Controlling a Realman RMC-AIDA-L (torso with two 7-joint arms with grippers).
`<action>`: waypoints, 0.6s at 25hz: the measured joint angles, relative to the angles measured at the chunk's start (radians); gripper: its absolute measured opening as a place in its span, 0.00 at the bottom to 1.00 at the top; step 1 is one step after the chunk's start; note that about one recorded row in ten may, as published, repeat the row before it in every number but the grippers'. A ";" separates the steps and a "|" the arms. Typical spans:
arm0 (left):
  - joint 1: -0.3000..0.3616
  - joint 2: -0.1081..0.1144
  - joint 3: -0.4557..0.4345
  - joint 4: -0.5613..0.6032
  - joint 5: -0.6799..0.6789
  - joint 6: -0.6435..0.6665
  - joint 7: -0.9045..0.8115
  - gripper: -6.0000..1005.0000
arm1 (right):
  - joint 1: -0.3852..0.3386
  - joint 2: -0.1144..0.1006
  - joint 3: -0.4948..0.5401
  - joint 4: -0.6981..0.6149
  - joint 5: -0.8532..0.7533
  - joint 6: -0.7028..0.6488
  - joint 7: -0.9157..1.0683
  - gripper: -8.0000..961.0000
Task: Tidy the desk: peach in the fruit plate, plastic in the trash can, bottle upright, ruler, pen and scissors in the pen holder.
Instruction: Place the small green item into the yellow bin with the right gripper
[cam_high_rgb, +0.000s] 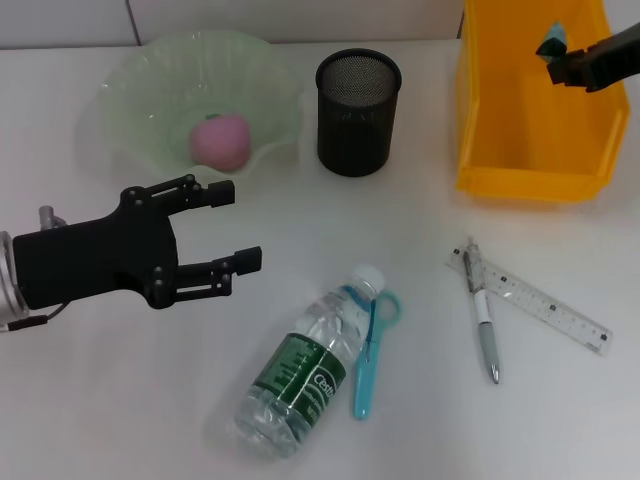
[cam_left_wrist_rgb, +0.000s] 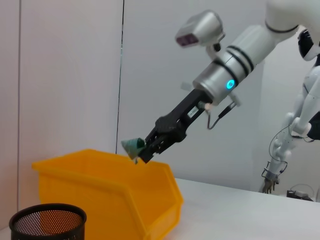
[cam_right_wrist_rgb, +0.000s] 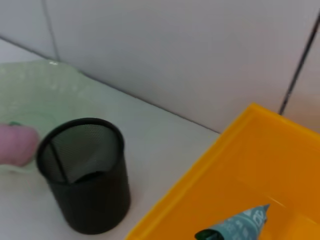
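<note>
I log the desk as follows.

Done: peach, pink and matte, lies in the plate, pale green glass with a wavy rim.

In hand: right gripper is clamped on the plastic, a crumpled teal scrap, held above the bin, a smooth yellow tray. I judge release is next.

Left to do: bottle, clear with a green label, lies on its side. Scissors, blue-handled, lie touching it. Pen, grey, lies across one end of the ruler, clear and flat. Holder, a black mesh cylinder, looks empty.

Left gripper hovers near the plate, fingers apart, holding nothing.
</note>
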 joint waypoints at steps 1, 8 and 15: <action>0.000 0.000 0.000 0.000 0.000 0.000 0.000 0.81 | 0.000 0.000 0.000 0.000 0.000 0.000 0.000 0.19; 0.000 0.000 -0.004 0.000 0.000 0.005 0.000 0.81 | 0.017 0.006 0.012 0.059 -0.026 0.045 0.001 0.35; 0.005 0.000 -0.007 -0.002 -0.007 0.008 0.000 0.81 | 0.018 0.005 0.013 0.044 -0.025 0.037 0.012 0.63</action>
